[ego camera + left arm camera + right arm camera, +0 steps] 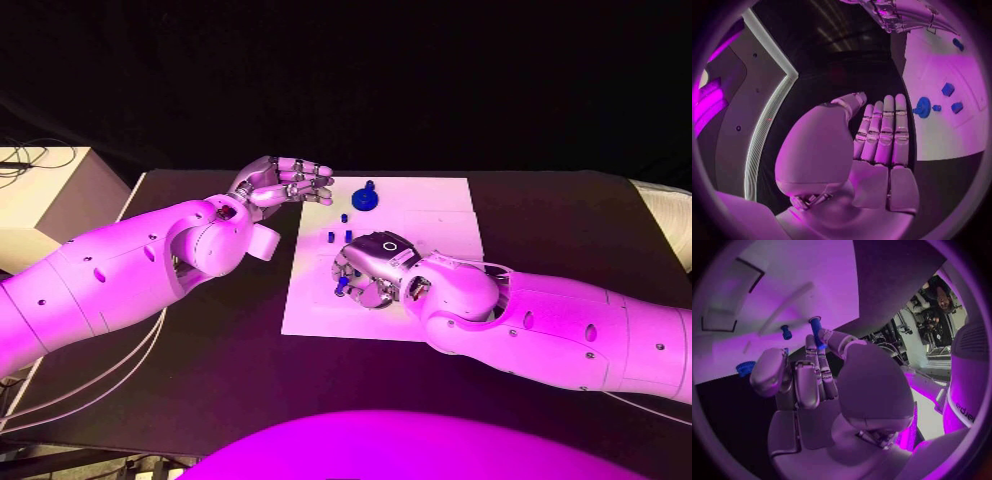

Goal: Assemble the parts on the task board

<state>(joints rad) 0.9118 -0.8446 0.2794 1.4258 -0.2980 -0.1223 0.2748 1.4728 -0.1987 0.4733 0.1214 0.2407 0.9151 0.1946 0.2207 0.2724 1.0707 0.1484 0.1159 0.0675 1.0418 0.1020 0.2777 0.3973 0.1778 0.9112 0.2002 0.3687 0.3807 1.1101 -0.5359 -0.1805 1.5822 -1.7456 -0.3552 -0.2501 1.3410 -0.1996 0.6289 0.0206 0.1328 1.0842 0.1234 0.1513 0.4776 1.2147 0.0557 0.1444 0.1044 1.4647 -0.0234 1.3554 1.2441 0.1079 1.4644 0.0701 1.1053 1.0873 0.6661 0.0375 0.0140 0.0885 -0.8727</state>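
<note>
The right hand (372, 272) hovers over the middle of the task board (433, 215), fingers curled around a blue peg (815, 330). The left hand (281, 183) waits open at the board's far left corner. Next, I reckon, comes seating that peg upright.

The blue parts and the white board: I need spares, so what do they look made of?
The blue parts look like matte moulded or printed plastic: uniform colour, no glint. The white board looks like a flat, smooth, matte plate, plastic or painted; I can't tell which.

Matt white task board (418, 215), black table (562, 220)
</note>
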